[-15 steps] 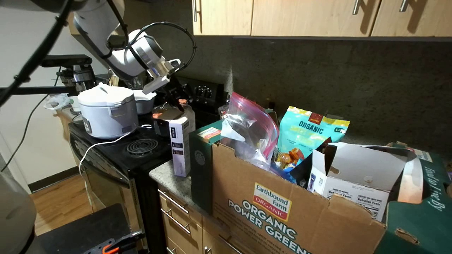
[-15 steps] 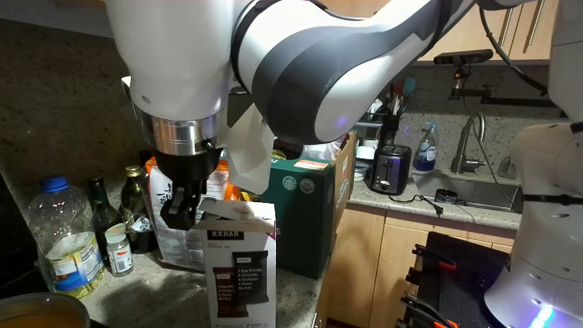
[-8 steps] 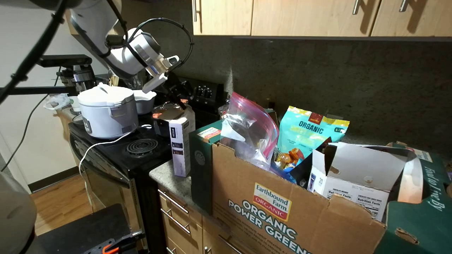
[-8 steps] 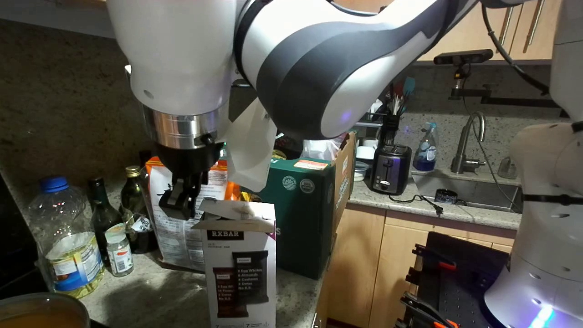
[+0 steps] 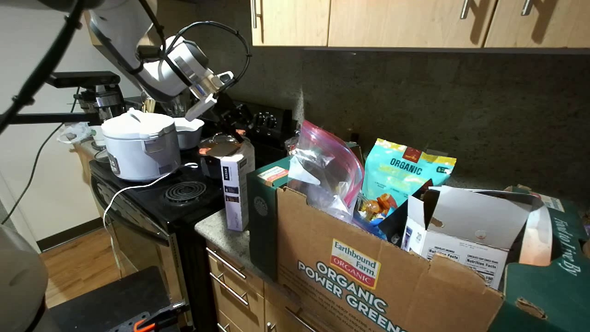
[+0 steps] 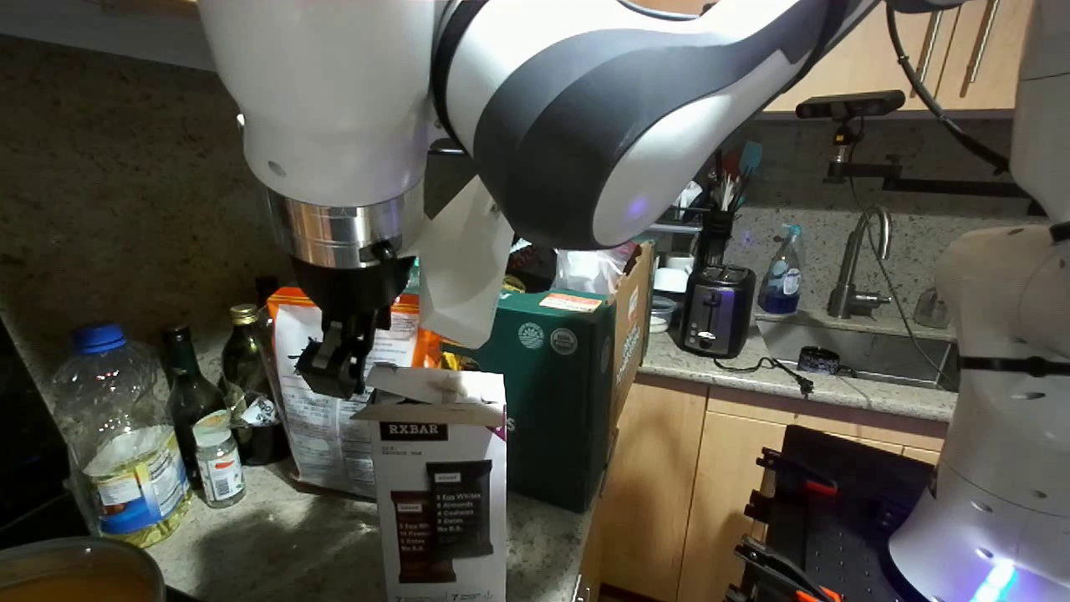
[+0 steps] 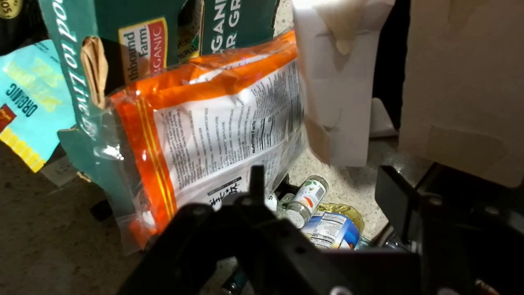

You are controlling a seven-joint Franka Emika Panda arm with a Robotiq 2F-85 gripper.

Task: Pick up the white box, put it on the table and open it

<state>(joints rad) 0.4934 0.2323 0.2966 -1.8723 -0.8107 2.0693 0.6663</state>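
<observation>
The tall white box (image 6: 439, 510) stands upright on the table (image 6: 292, 543), its dark printed front showing in an exterior view. Its side shows in an exterior view (image 5: 236, 193). White flaps stick up and out at its top. In the wrist view its pale cardboard flaps (image 7: 344, 94) fill the upper right, with a dark gap between them. My gripper (image 7: 321, 174) is open and empty, its fingertips apart over the speckled countertop. In an exterior view the gripper (image 6: 334, 372) hangs beside the box's top edge; whether it touches a flap I cannot tell.
The big brown box (image 5: 368, 286) with bags and a wider white carton (image 5: 465, 249) stands beside the white box. An orange and white bag (image 7: 221, 135), an oil bottle (image 6: 134, 485), dark bottles and a small jar (image 6: 219, 460) stand behind. The black stove (image 5: 184, 203) adjoins the counter.
My gripper has risen slightly beside the box's top, mostly in the first half second. The white box and its flaps look unmoved.
</observation>
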